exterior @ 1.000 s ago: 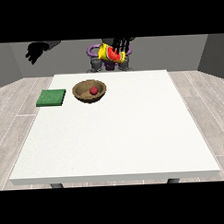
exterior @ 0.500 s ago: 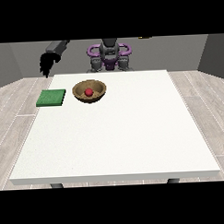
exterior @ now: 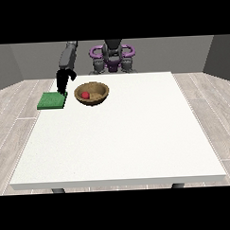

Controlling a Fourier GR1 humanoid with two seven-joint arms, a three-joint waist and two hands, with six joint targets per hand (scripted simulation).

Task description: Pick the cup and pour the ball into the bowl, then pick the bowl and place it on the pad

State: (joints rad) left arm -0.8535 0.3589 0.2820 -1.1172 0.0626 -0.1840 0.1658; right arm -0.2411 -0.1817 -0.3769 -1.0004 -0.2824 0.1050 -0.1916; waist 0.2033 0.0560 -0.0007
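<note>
**Now the hand hangs between pad and bowl**

In the front view, we see the large white table (exterior: 122, 135) filling the middle of the frame, with the robot small at the top centre. The wooden bowl (exterior: 92, 94) sits in the upper left part of the table, and the red ball (exterior: 85, 95) lies inside it, towards its left side. Just left of the bowl lies the green pad (exterior: 52, 100), near the table's left edge; bowl and pad are apart.

The hand at the view's left (exterior: 63, 82) points downward over the gap between pad and bowl, its fingers hanging fairly straight and holding nothing. Half a second ago we saw it higher and farther left, above the pad's far side; it has since come down and inward. Bowl and pad have not shifted, but the ball has rolled left inside the bowl. We see no cup.
</note>
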